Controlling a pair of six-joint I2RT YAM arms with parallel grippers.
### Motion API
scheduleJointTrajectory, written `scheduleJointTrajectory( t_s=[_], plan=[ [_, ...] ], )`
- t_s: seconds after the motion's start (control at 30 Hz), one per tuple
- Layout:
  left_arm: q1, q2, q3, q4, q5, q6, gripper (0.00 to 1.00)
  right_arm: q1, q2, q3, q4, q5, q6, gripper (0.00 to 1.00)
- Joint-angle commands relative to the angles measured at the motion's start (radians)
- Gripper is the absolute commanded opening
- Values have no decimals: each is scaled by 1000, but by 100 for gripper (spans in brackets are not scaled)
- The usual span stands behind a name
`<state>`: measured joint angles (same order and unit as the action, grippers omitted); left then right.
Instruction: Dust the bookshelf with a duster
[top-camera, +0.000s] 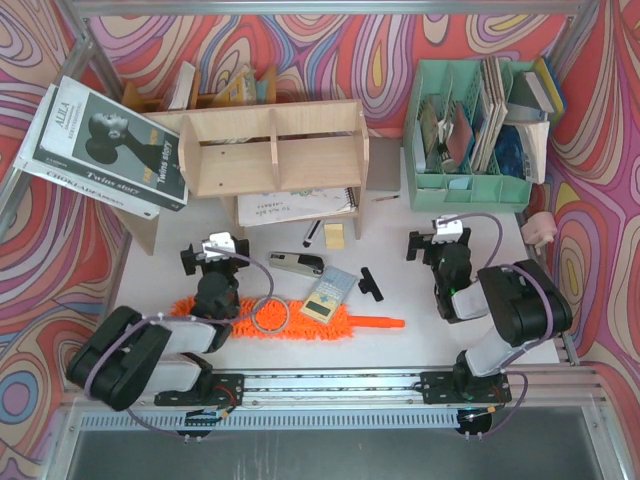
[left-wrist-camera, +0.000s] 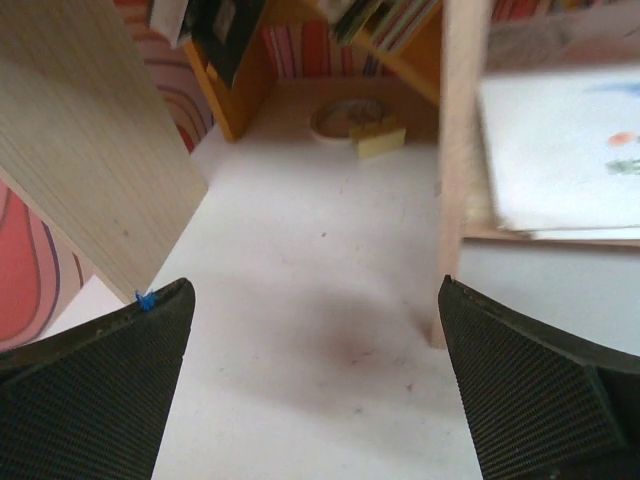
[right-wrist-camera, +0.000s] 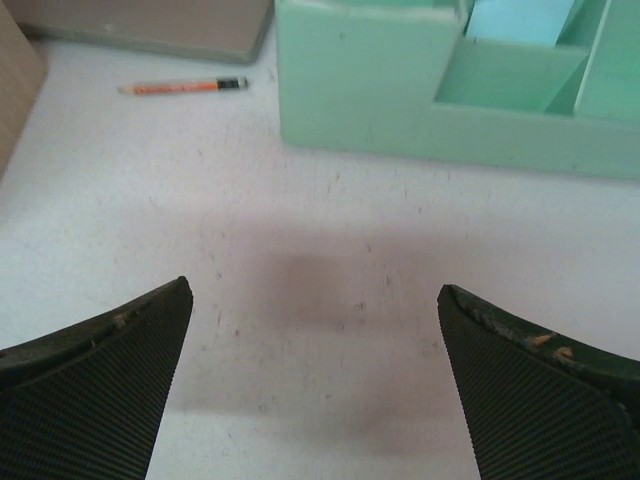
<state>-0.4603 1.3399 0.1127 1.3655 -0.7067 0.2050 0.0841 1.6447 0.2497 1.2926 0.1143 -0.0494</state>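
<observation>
Clutter threatens the pickup: the duster (top-camera: 300, 323) lies on the bench (top-camera: 425, 318) by the arm bases, a calculator (top-camera: 328, 293) partly atop it and liable to slide; left end effector (top-camera: 214, 248) and right end effector (top-camera: 441, 234) gape empty.

The left arm (top-camera: 213, 300) covers part of the duster (top-camera: 305, 327) near its left end; a small calculator (top-camera: 329, 293) hides a patch further right. The bookshelf (top-camera: 270, 150) masks most of the darker rack (top-camera: 225, 95) behind it and the top of a notebook (top-camera: 300, 203) beneath. In the left wrist view the papers (left-wrist-camera: 560, 150) are blurred and cut by the right edge. The green organiser (right-wrist-camera: 370, 90) runs off the right wrist view's top.
</observation>
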Motion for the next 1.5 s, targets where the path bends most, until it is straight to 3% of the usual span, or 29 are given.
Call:
scheduleJointTrajectory(
  t_s=[0.0, 0.17, 0.27, 0.37, 0.43, 0.53, 0.67, 0.77, 0.83, 0.93, 1.0, 1.03, 1.17, 1.3, 1.47],
  plan=[
    [-152, -120, 8, 1, -284, 145, 98, 28, -112, 1, -15, -14, -56, 99],
    [-368, -245, 85, -159, -460, 181, 98, 174, -298, 34, -161, 47, -150, 99],
    [-497, -309, 112, -169, -523, 201, 99, 192, -432, 73, -297, -30, -85, 99],
    [-587, -385, 177, -367, -540, 128, 98, 192, -555, 114, -467, -79, 28, 99],
    [-619, -452, 212, -512, -552, -1, 98, 192, -620, 162, -608, -53, 133, 99],
    [-628, -596, 285, -929, -515, -291, 98, 192, -698, 261, -854, -58, 241, 99],
    [-627, -762, 320, -1187, -480, -396, 98, 189, -746, 380, -1215, 128, 566, 99],
    [-627, -865, 379, -1450, -518, -523, 98, 187, -787, 410, -1296, 71, 590, 99],
    [-627, -914, 464, -1740, -582, -728, 98, 189, -790, 426, -1335, 34, 594, 99],
    [-627, -996, 516, -1966, -614, -946, 98, 196, -759, 467, -1428, -10, 636, 99],
    [-627, -1090, 511, -2122, -628, -1184, 98, 261, -720, 494, -1496, 7, 683, 99],
    [-627, -1145, 493, -2141, -621, -1206, 98, 314, -702, 513, -1535, 60, 709, 99],
    [-627, -1329, 418, -1980, -494, -897, 98, 577, -627, 580, -1687, 315, 865, 99],
    [-629, -1182, 474, -2087, -478, -941, 98, 716, -527, 644, -1779, 387, 1005, 99],
    [-629, -911, 518, -2068, -469, -941, 98, 832, -343, 756, -1899, 396, 1138, 99]
  ],
)
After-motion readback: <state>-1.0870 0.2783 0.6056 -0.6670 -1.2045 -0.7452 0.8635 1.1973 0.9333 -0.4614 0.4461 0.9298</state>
